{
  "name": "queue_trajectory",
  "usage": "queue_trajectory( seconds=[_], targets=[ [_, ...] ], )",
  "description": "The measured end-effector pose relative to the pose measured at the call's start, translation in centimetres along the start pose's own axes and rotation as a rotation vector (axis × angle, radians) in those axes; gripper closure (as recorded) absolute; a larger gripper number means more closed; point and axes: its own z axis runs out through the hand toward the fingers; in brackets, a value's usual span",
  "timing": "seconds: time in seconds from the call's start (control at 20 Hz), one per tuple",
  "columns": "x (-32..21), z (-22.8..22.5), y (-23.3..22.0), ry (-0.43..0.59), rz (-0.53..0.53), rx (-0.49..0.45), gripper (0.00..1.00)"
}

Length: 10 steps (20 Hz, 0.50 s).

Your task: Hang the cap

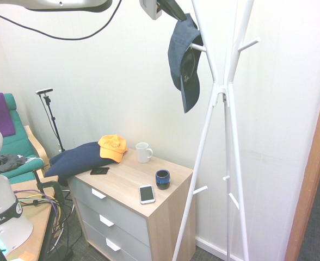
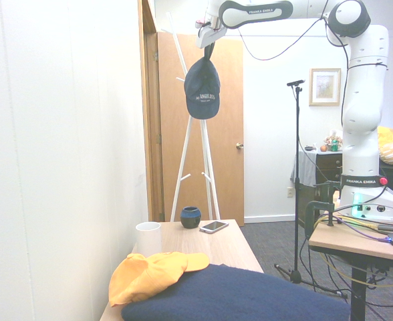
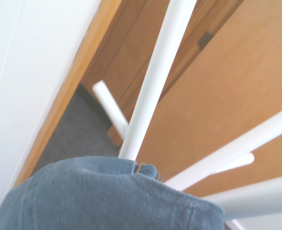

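Near: navy cushion (image 2: 236, 294), soft, rounded; orange-yellow cap (image 2: 150, 273) slumped against it on pale wood dresser (image 1: 128, 179). Beyond: white ceramic mug (image 1: 143, 152), smartphone (image 1: 147, 193). Farthest, high: gripper (image 1: 173, 13) pinching slate-blue fabric cap (image 1: 183, 62), hanging floppy beside white coat rack (image 1: 220, 98) peg.

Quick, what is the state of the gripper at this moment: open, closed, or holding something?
Gripper: closed, holding the dark slate-blue fabric baseball cap by its top, beside the white coat stand.
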Motion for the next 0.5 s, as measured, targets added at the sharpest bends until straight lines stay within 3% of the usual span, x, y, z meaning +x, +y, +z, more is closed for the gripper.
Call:
queue_trajectory(
  seconds=[0.5],
  targets=[
    [-0.05,1.11,0.60,-0.013,0.008,-0.008,0.00]
  ],
)
